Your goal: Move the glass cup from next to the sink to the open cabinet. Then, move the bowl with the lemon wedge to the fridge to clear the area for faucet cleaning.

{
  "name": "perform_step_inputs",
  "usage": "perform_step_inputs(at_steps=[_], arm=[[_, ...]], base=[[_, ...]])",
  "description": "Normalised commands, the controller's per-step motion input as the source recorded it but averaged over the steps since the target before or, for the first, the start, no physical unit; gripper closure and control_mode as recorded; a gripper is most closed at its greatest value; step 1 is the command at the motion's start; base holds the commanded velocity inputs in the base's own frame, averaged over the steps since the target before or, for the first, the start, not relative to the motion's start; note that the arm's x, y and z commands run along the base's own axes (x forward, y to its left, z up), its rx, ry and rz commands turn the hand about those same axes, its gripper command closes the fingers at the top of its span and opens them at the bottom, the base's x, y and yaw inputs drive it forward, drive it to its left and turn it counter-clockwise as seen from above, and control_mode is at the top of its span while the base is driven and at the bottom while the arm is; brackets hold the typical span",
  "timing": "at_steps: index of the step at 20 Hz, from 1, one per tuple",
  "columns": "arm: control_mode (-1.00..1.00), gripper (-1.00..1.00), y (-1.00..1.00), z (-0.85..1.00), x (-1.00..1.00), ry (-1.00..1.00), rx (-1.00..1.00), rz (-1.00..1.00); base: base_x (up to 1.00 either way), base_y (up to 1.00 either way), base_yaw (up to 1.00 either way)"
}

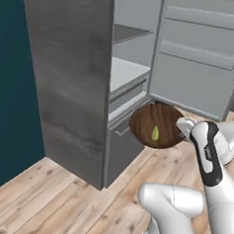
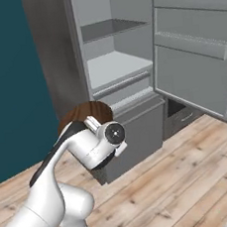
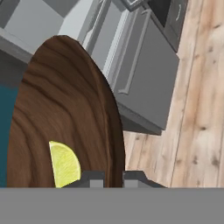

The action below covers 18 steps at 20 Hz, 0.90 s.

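Nearest, the gripper [image 3: 113,177]: its two dark finger tips are clamped on the rim of the bowl [image 3: 65,113], one tip on either side of the wall, as the hand view shows. In the left base view the gripper [image 1: 181,129] meets the bowl [image 1: 156,125] at its right edge.

Bowl: dark brown wood grain, round, held clear of the floor with its hollow facing up. From the right base view only part of its brown inside [image 2: 80,113] shows above the white wrist.

Lemon wedge [image 3: 64,164]: pale yellow, lying against the inner wall of the bowl, close to the gripped rim. In the left base view it [image 1: 155,133] sits low in the hollow.

Floor [image 1: 58,204]: light wood planks, beneath the arm and the bowl.

Fridge [image 1: 75,76]: tall, grey steel, just beyond the bowl, its lower drawer front [image 2: 137,132] shut. The upper door [image 2: 195,51] stands swung open to the right, with pale racks on its inner face. Inside, pale shelves [image 2: 115,65] are in plain sight, higher than the bowl.

Wall [image 2: 12,82]: dark teal, left of the fridge, farthest back.
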Motion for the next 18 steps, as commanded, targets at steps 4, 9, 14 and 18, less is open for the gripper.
perform_step_inputs(at_steps=[4, 9, 14, 18], arm=[[1.00, 1.00, 0.00, 0.00, 0.00, 0.00, 0.00, 0.00], [1.00, 1.00, 0.00, 0.00, 0.00, 0.00, 0.00, 0.00], [1.00, 1.00, 0.00, 0.00, 0.00, 0.00, 0.00, 0.00], [1.00, 1.00, 0.00, 0.00, 0.00, 0.00, 0.00, 0.00]], base=[[1.00, -0.01, -0.02], [1.00, -0.09, 0.00], [1.00, -0.42, 0.09], [0.87, -0.51, 0.49]])
